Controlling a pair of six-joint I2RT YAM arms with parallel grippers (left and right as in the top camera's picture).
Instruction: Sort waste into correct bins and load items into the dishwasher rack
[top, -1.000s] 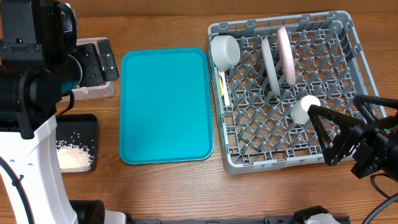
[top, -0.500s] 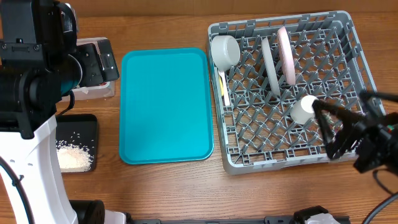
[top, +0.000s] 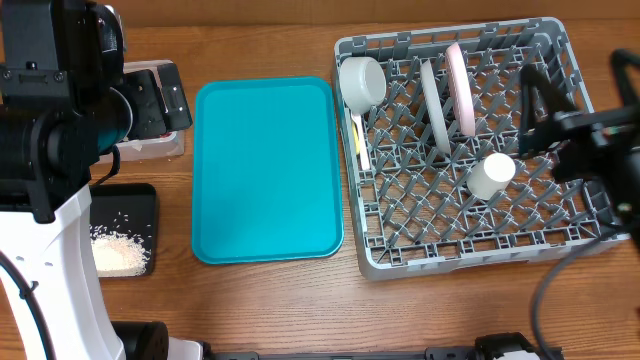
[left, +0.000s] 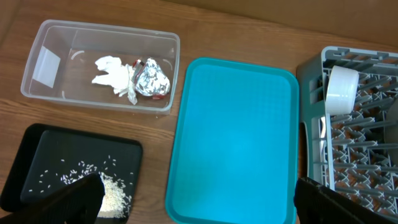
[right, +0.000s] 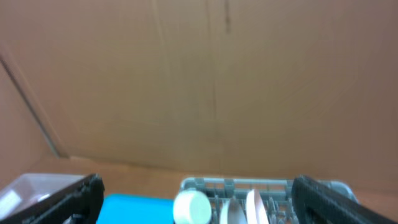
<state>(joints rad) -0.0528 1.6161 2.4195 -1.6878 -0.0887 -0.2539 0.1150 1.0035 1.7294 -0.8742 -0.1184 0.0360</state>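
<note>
The grey dishwasher rack (top: 585, 215) holds a pale grey bowl (top: 362, 82), two upright plates (top: 434, 105) (top: 462, 88), a small white cup (top: 491, 175), and a yellow spoon (top: 360, 140) beside a white fork on its left side. My right gripper (top: 538, 103) is open and empty, raised above the rack's back right. In the left wrist view the clear tub (left: 43, 68) holds the napkin (left: 112, 71) and the foil wrapper (left: 152, 79). The black tray (left: 43, 162) holds rice (left: 112, 191). My left gripper (left: 199, 208) is open and empty, high above the teal tray.
The large teal tray (top: 265, 170) lies between the bins and the rack. The left arm (top: 50, 110) covers most of the clear tub in the overhead view. The right wrist view shows mostly a brown wall (right: 205, 81), with the bowl (right: 191, 206) at its bottom edge.
My right gripper has moved from the rack's front right toward its back right. The cup stays in the rack. The left arm has not moved.
</note>
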